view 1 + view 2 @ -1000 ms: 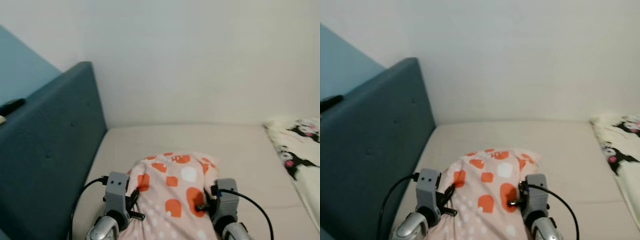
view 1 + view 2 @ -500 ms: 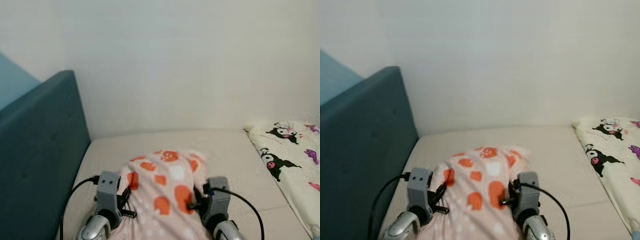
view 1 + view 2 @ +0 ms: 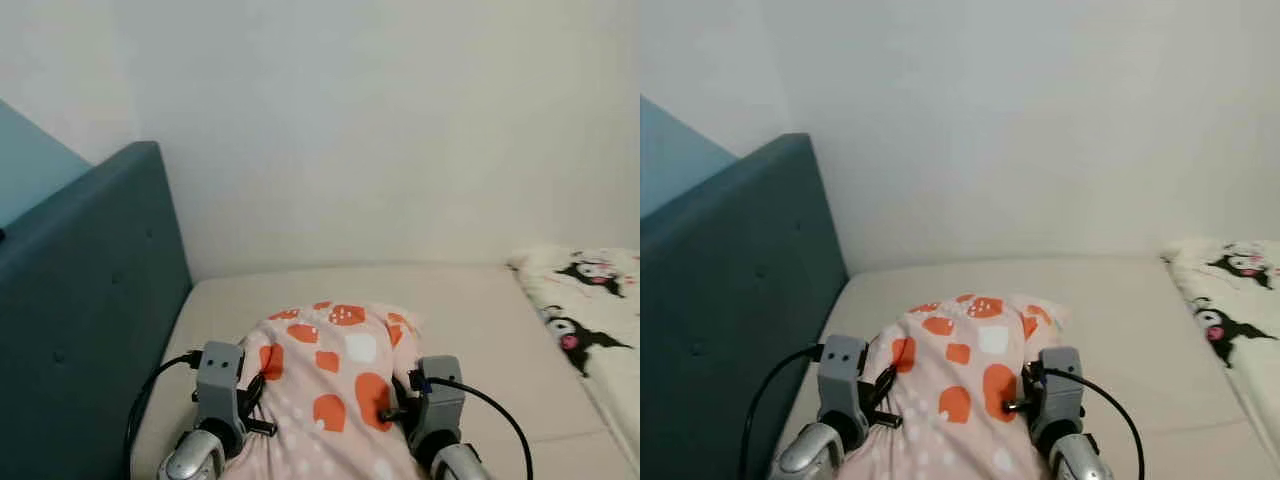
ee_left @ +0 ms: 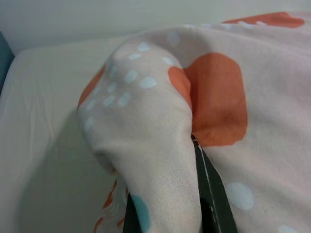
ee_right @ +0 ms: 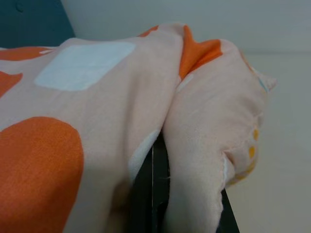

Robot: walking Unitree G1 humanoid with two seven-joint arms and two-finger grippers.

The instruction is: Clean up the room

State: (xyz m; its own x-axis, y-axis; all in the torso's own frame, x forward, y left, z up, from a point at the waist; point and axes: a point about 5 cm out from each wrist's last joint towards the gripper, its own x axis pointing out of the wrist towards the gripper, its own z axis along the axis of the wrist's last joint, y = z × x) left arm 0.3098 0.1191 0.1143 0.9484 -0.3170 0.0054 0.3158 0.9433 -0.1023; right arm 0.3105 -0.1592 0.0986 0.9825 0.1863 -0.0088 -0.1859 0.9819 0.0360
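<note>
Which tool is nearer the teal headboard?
Left. The left tool grips the pillow beside the headboard; the right tool holds the pillow's far side.

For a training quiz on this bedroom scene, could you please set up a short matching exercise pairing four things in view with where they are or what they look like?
Things:
1. pillow
2. headboard
3. cartoon-print bedding
4. mattress

Descriptions:
A. dark teal, padded, on the robot's left
B. plain cream surface running to the wall
C. pale pink with orange and white patches, pinched at its sides by the left gripper and the right gripper
D. white with black figures, on the robot's right

Pairs: 1-C, 2-A, 3-D, 4-B
</note>
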